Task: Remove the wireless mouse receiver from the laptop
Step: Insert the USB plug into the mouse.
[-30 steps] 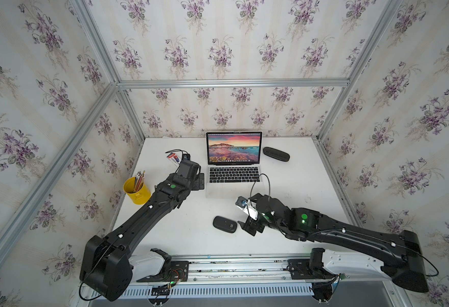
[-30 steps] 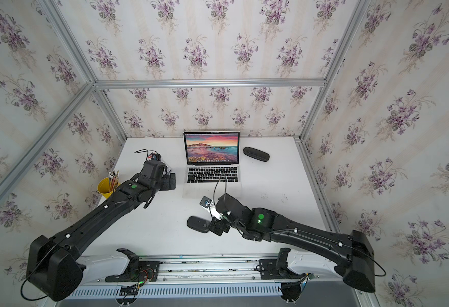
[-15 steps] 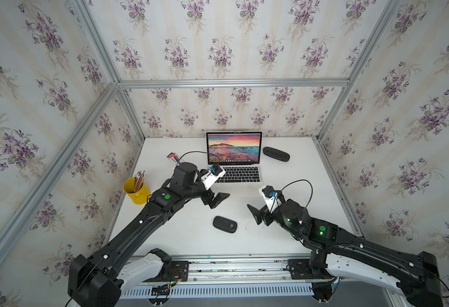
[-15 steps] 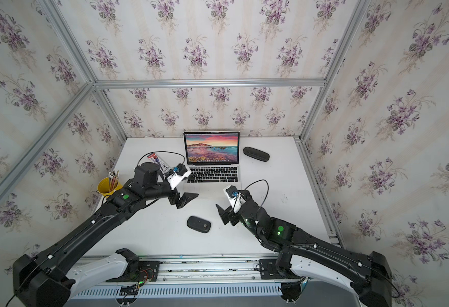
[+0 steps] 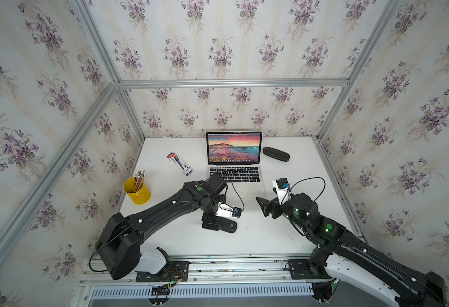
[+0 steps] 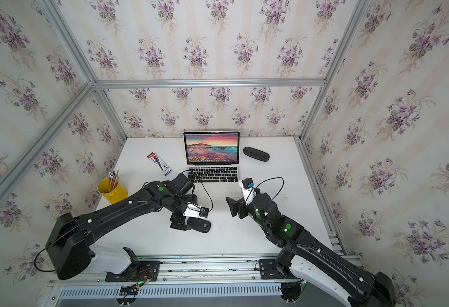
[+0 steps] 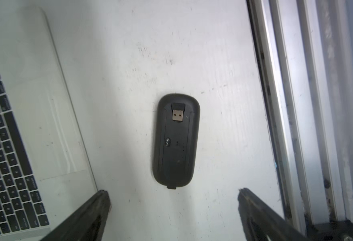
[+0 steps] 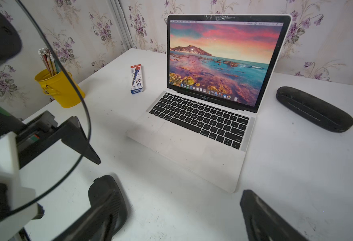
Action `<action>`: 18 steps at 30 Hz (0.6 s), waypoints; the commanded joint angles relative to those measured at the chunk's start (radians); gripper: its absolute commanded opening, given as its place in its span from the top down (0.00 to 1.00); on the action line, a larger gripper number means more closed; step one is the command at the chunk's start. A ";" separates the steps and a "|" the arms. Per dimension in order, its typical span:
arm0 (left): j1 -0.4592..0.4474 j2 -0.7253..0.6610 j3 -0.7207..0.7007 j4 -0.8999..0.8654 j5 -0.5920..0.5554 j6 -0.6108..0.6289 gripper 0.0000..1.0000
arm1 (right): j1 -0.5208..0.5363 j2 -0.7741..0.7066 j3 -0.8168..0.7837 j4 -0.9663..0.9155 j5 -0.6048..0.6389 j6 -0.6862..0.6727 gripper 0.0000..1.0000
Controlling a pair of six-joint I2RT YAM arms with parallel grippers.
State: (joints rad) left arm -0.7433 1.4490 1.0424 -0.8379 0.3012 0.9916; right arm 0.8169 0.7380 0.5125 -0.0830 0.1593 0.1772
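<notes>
The mouse (image 7: 175, 141), formerly beside the right gripper (image 8: 174, 187), now lies directly below the left gripper (image 7: 172, 193), which has left the laptop (image 5: 234, 147).

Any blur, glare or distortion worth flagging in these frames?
Left wrist view: black oval mouse sharp, slim silver laptop washed out, left fingers soft. Right wrist view: wide-angle stretch toward the edges, right fingers blurred. Both top views: evenly lit, crisp, no glare.

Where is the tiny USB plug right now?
In the left wrist view, the wireless mouse receiver lies on the upturned black mouse, which rests on the table just in front of the laptop, under the open left gripper.
</notes>
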 commanded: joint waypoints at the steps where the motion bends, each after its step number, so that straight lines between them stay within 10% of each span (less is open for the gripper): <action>1: -0.002 0.056 0.010 -0.008 -0.028 0.074 0.01 | -0.002 0.009 -0.004 0.039 -0.036 0.009 0.06; 18: -0.007 0.216 -0.054 0.183 -0.023 0.079 0.01 | -0.028 0.060 -0.013 0.049 -0.059 -0.004 0.06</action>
State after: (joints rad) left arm -0.7475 1.6554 0.9943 -0.6895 0.2863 1.0546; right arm 0.7902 0.7937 0.4961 -0.0654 0.1123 0.1787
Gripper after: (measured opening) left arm 0.990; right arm 0.939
